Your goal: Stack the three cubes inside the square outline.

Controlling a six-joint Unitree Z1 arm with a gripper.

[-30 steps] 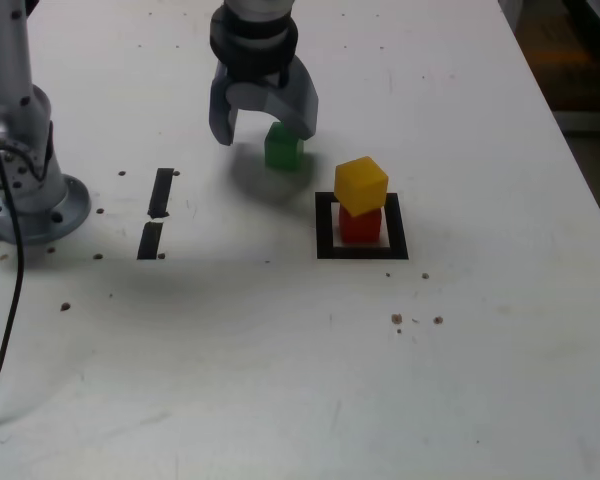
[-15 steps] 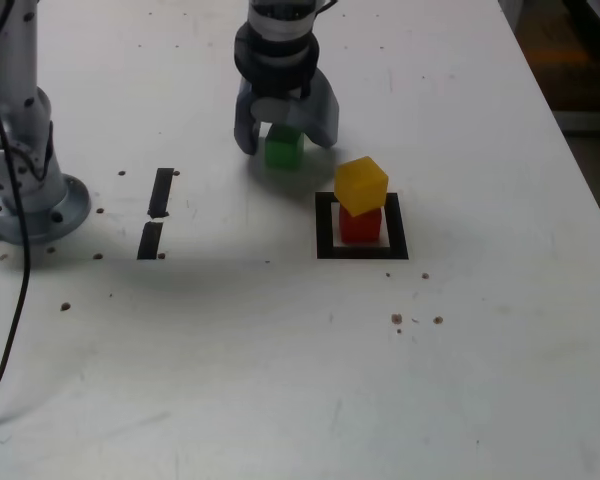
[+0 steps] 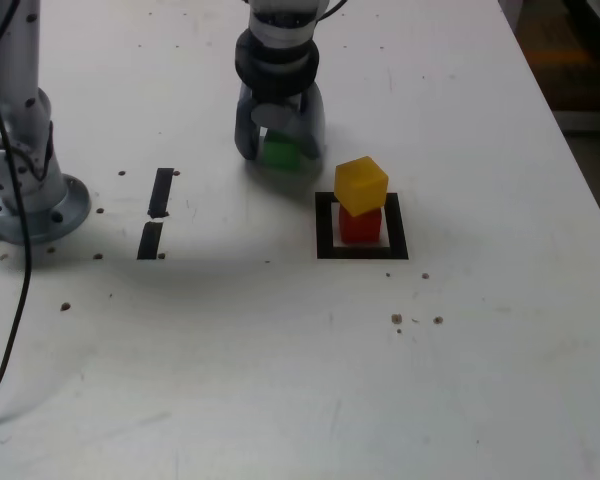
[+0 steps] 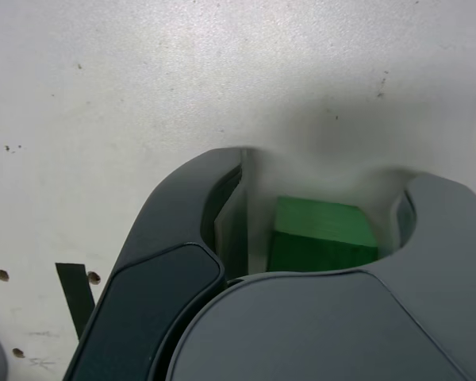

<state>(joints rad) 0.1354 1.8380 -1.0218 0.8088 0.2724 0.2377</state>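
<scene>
The green cube (image 3: 282,152) (image 4: 321,234) rests on the white table, up and to the exterior view's left of the square outline (image 3: 325,228). My gripper (image 3: 281,150) (image 4: 325,182) is lowered over it with a finger on each side, jaws drawn in close. In the wrist view a gap shows between the cube and each finger, so the cube is not yet gripped. Inside the outline the red cube (image 3: 360,226) carries the yellow cube (image 3: 361,183), which is turned slightly askew.
Two short black tape strips (image 3: 161,192) (image 3: 150,240) lie at the exterior view's left, beside the arm's round base (image 3: 25,195). A black cable (image 3: 10,320) runs down the left edge. Brown specks (image 3: 398,319) dot the table. The table's edge (image 3: 580,180) runs along the right.
The gripper came down from above and left of the green cube and straddled it. Its jaws have since narrowed around the cube. The cubes have not moved.
</scene>
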